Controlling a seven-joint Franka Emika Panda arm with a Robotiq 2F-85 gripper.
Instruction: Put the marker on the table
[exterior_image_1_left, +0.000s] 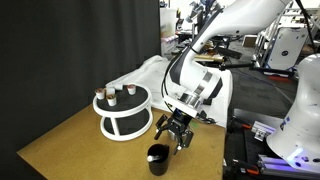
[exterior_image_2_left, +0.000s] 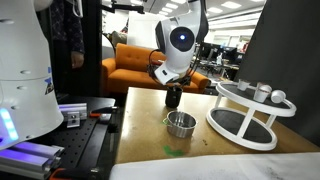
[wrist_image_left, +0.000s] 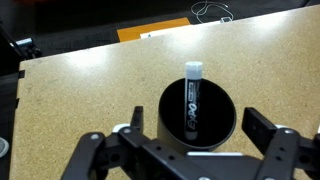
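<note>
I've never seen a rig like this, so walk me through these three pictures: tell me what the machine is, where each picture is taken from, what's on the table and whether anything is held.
The machine is a robot arm with a two-fingered pincer at its end. Two pictures come from cameras standing outside the robot, looking at the same tan table from different places. The third comes from a camera on the robot's wrist, looking down past the pincer. On the table stand a black cup, a metal cup and a white two-tier stand with small things on top. A marker stands inside the black cup, pale end up. The pincer hangs just above that cup, open, and holds nothing.
</note>
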